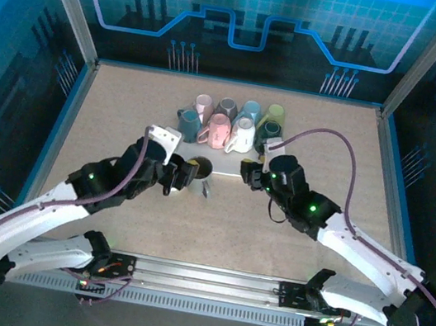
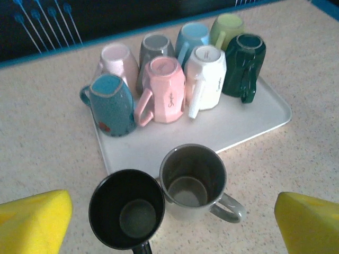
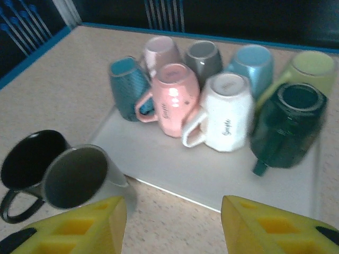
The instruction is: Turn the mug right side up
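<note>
Left wrist view: the left pincer (image 2: pixel 172 225) is seen spread wide, its yellow fingers (image 2: pixel 37 222) at 7 and 5 o'clock of the frame, with nothing pinched between them. Just beyond them, the grey mug (image 2: pixel 193 177) is stood upright on the counter (image 2: pixel 42 159), mouth up, its handle pointed to 4 o'clock. A black mug (image 2: pixel 127 209), also upright, is set close against it at 8 o'clock. Both are placed just off the near edge of the white tray (image 2: pixel 159 143). Farther off at 12 o'clock, eight mugs (image 2: pixel 167 90) are set bottom-up on the tray in two rows. In the right wrist view, the right pincer (image 3: pixel 175 222) is likewise seen spread and empty, near the tray's edge.
</note>
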